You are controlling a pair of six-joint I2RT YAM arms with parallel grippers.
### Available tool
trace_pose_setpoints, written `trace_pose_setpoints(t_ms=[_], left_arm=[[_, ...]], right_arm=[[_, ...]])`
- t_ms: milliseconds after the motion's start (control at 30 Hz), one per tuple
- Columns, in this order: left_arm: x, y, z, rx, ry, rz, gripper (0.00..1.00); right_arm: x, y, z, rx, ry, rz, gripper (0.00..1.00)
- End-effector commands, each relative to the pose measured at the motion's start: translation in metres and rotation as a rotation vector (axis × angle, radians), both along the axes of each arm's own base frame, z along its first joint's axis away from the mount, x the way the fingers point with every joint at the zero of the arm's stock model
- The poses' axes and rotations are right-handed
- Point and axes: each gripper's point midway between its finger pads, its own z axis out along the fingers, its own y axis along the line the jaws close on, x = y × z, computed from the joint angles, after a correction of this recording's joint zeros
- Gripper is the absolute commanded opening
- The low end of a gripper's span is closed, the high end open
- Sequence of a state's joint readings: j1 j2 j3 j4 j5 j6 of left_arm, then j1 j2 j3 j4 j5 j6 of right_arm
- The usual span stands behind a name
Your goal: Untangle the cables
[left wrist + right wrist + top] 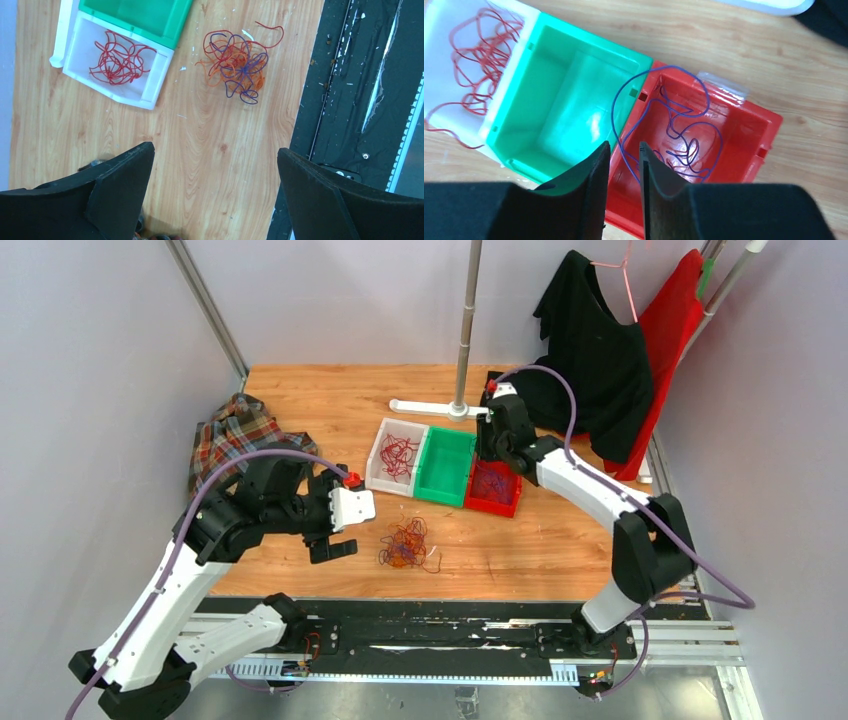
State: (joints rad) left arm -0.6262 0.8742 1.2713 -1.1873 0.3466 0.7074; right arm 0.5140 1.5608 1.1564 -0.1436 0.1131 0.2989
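A tangled clump of orange, purple and red cables (405, 543) (235, 65) lies on the wooden table in front of three bins. My left gripper (352, 515) (215, 148) hovers just left of the clump, wide open and empty. Red cables (398, 455) (120, 57) (479, 55) sit in the white bin (383, 455). The green bin (447, 468) (574, 100) holds nothing. Purple cables (689, 150) lie in the red bin (495, 502) (759, 125), one loop arching over the green bin's rim. My right gripper (490, 455) (624, 145) hangs over that loop, jaws a narrow gap apart, gripping nothing.
A plaid cloth (235, 435) lies at the table's left. A pole on a white base (430, 408) stands behind the bins. Black (590, 340) and red (675, 330) garments hang at the back right. A black rail (430, 635) runs along the near edge.
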Motion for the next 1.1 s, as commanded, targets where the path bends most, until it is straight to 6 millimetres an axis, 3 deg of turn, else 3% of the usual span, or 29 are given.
trace_pose_setpoints(t_ms=[0, 200, 300, 400, 633, 767, 900, 967, 1067], left_arm=[[0.001, 0.000, 0.008, -0.004, -0.021, -0.001, 0.98], [0.002, 0.003, 0.007, 0.008, -0.031, 0.001, 0.98], [0.002, 0.003, 0.007, 0.008, -0.034, -0.002, 0.98], [0.002, 0.001, 0.005, 0.011, -0.026, -0.006, 0.98], [0.004, 0.000, -0.003, 0.032, -0.005, -0.011, 0.98], [0.002, -0.005, -0.011, 0.031, 0.041, -0.026, 0.98], [-0.003, -0.020, -0.032, 0.013, 0.159, -0.051, 0.98], [0.001, -0.029, -0.044, -0.005, 0.212, -0.031, 0.98], [0.012, -0.040, -0.068, -0.004, 0.260, -0.006, 0.98]], right_arm=[[0.003, -0.009, -0.042, -0.038, 0.124, -0.047, 0.26], [0.003, -0.026, -0.090, -0.082, 0.247, -0.074, 0.10], [-0.002, -0.036, -0.102, -0.133, 0.269, -0.090, 0.05], [-0.002, -0.041, -0.103, -0.153, 0.265, -0.099, 0.03], [0.004, -0.053, -0.044, -0.177, 0.142, -0.123, 0.08], [-0.006, -0.060, -0.015, -0.173, 0.091, -0.122, 0.33], [-0.031, -0.038, 0.009, -0.155, 0.010, -0.032, 0.51], [-0.046, -0.025, 0.027, -0.133, -0.063, 0.006, 0.55], [-0.083, 0.005, 0.033, -0.041, -0.137, 0.096, 0.57]])
